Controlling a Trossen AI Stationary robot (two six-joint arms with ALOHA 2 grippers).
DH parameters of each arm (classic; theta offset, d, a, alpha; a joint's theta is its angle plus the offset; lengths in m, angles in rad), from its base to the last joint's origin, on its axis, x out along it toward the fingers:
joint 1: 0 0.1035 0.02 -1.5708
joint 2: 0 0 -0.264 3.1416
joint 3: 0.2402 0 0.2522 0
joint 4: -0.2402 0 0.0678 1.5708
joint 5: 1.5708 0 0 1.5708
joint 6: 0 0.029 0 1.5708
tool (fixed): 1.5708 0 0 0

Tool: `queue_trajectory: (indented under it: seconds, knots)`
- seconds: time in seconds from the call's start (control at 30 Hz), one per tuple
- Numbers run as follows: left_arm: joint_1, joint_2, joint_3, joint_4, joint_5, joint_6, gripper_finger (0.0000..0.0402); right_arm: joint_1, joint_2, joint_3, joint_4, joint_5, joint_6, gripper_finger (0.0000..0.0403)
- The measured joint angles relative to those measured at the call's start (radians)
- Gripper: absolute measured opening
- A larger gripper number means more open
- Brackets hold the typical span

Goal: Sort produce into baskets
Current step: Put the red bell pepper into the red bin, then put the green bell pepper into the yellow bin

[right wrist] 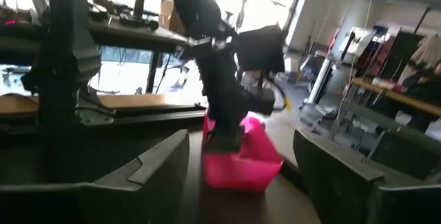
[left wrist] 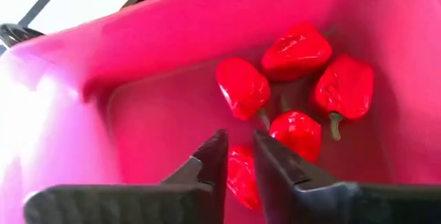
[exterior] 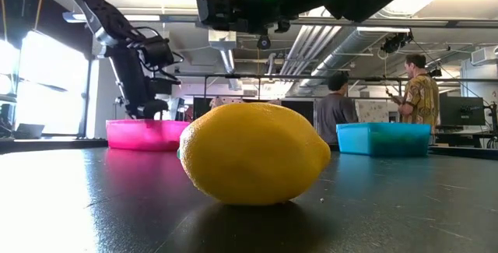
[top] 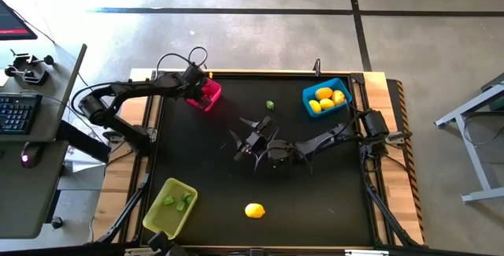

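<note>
Red piece (left wrist: 241,176) half hidden behind left gripper (left wrist: 238,156), pink basket (left wrist: 138,52) edges cropped

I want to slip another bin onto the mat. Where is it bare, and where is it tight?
Bare: between the pink bin and the green bin, and the stretch right of the lemon. Tight: mid-mat, where the right end effector hangs open, and around the blue bin.
</note>
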Motion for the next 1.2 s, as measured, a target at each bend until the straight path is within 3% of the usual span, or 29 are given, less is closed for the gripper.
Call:
queue_trajectory:
  seconds: [0.23, 0.47, 0.6, 0.73, 0.97, 1.2]
  knots:
    - [-0.005, -0.057, -0.024, 0.024, -0.001, 0.005, 0.0121, -0.012, -0.045, 0.0, -0.203, 0.0, 0.163, 0.0252]
    - [-0.063, -0.224, -0.169, 0.175, -0.001, -0.017, 0.015, -0.057, -0.13, 0.0, -0.604, 0.008, 0.439, 0.0243]
    - [-0.122, -0.35, -0.255, 0.23, -0.001, -0.056, 0.0145, -0.1, -0.133, 0.001, -0.779, -0.002, 0.573, 0.0199]
    - [-0.2, -0.481, -0.322, 0.259, 0.02, -0.056, 0.0133, -0.161, -0.133, -0.002, -0.928, -0.084, 0.682, 0.0126]
    - [-0.351, -0.682, -0.468, 0.406, 0.194, -0.058, 0.0111, -0.259, -0.133, -0.098, -0.896, -0.166, 0.702, 0.001]
    - [-0.477, -0.809, -0.63, 0.626, 0.244, -0.104, 0.0084, -0.319, -0.133, -0.256, -0.613, -0.332, 0.678, 0.0004]
